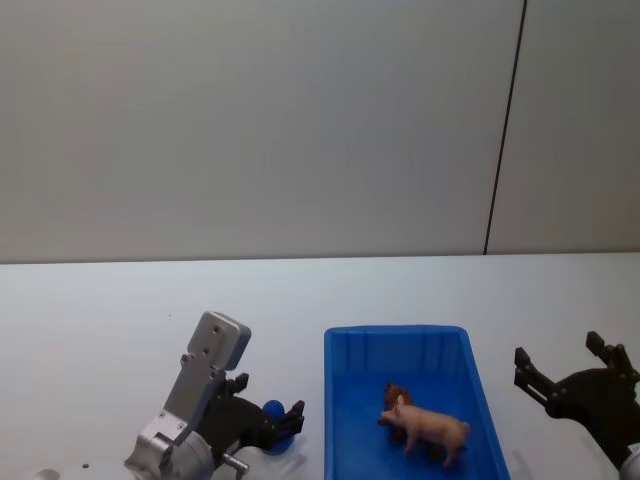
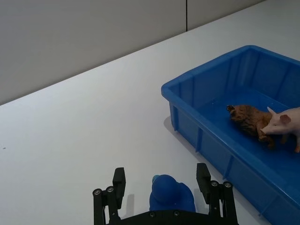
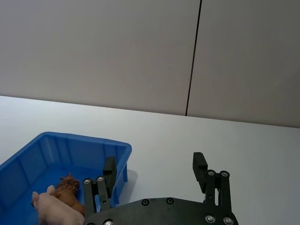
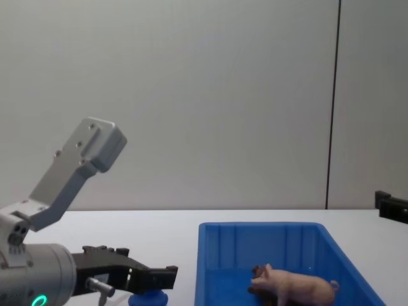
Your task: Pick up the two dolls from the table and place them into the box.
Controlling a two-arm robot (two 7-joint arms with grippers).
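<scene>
**Left gripper straddling blue figurine, jaws not closed yet**

Blue figurine point(image 2: 171, 194) sits on the table point(image 1: 100, 320), just left of the box point(image 1: 340, 400). Looks small, light, rigid; the smooth round head may be slippery, so pinch the sides of the body. Left gripper point(image 2: 161, 186): jaws spread wide, one finger either side, gap showing on both sides, holding nothing. Pig point(image 1: 435, 428) and brown animal point(image 1: 397, 395) lie touching inside the box. Right gripper point(image 3: 154, 176) right of the box, spread, empty.
</scene>
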